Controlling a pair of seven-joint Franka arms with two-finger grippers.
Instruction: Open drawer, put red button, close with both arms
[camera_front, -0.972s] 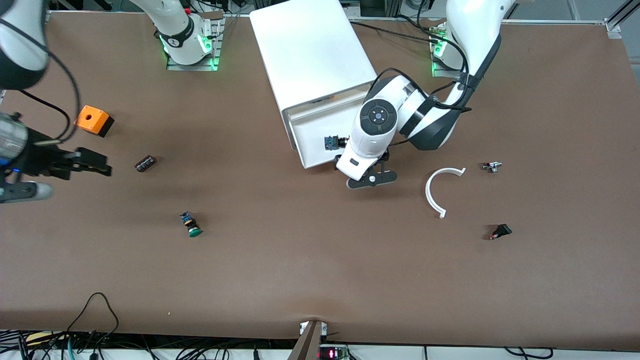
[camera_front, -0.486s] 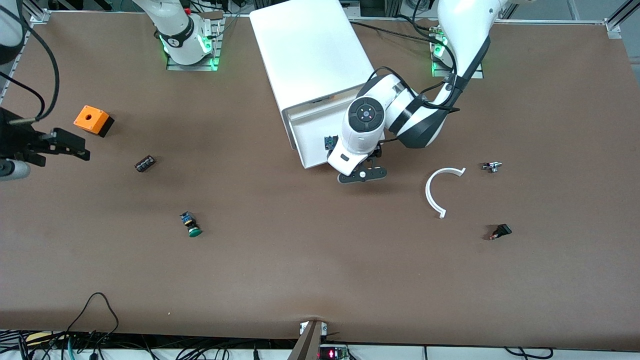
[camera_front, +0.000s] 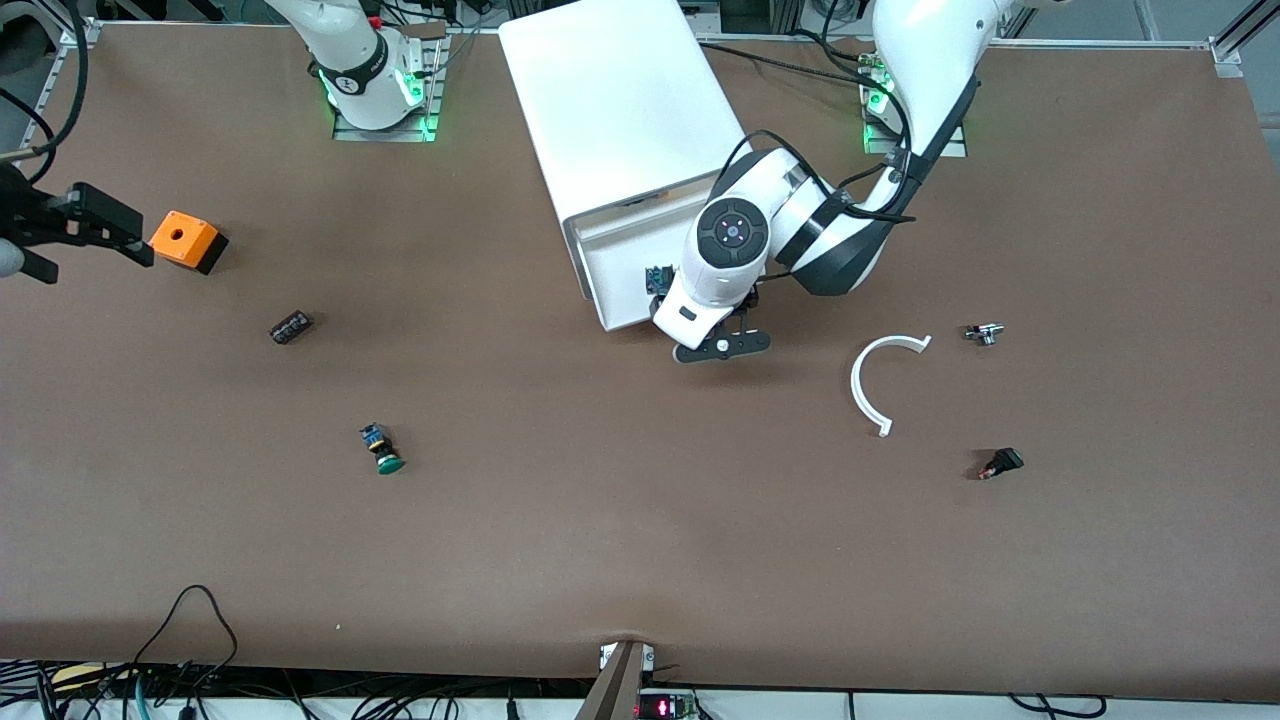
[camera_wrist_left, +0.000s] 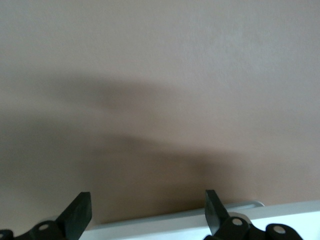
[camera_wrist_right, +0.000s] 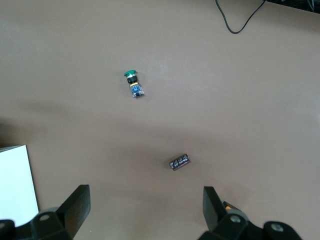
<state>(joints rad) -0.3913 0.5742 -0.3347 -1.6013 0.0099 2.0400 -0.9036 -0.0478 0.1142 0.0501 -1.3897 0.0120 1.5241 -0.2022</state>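
The white cabinet (camera_front: 620, 110) stands at the middle of the table's robot side, with its lowest drawer (camera_front: 615, 265) pulled out. A small blue-and-black button body (camera_front: 657, 280) lies in that drawer. Its cap is hidden under the left arm, so I cannot see its colour. My left gripper (camera_front: 722, 345) is open and empty, over the table just in front of the drawer front. In the left wrist view the gripper (camera_wrist_left: 147, 212) has the white drawer front (camera_wrist_left: 200, 222) between its fingers. My right gripper (camera_front: 100, 228) is open and empty beside the orange box (camera_front: 187, 240).
A green-capped button (camera_front: 382, 450) and a dark capacitor (camera_front: 290, 327) lie toward the right arm's end; both show in the right wrist view (camera_wrist_right: 132, 82) (camera_wrist_right: 179, 162). A white curved piece (camera_front: 914, 344), a small metal part (camera_front: 983, 333) and a black part (camera_front: 1001, 463) lie toward the left arm's end.
My right gripper has pulled back toward its end of the table and now sits beside the orange box. My left gripper has shifted slightly along the drawer front. The drawer has moved in slightly.
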